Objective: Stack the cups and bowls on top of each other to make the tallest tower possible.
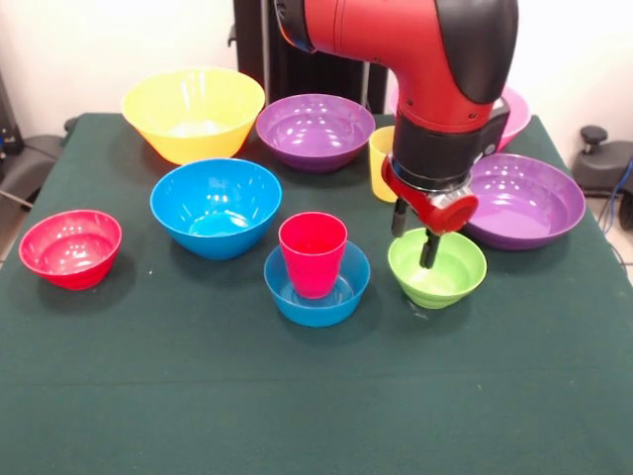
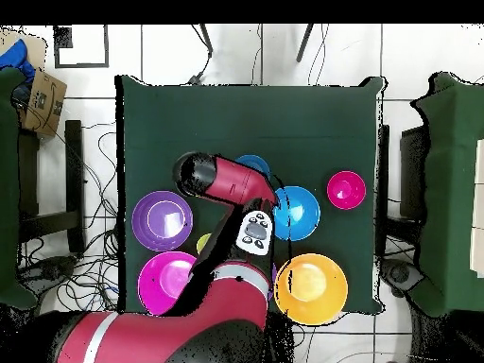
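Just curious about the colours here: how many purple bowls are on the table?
2. One purple bowl sits at the back beside the big yellow bowl; the other purple bowl is at the right, just behind the lime green bowl. The arm could hide more.

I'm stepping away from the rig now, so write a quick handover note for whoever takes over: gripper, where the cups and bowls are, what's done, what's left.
Gripper: lowered into the lime green bowl; open.
Done: red cup stands upright in the small blue bowl, the tower's start.
Loose on the table: red bowl, medium blue bowl, yellow bowl, two purple bowls, pink bowl, and yellow cup partly behind the arm.
Left: stack everything else onto the red cup.
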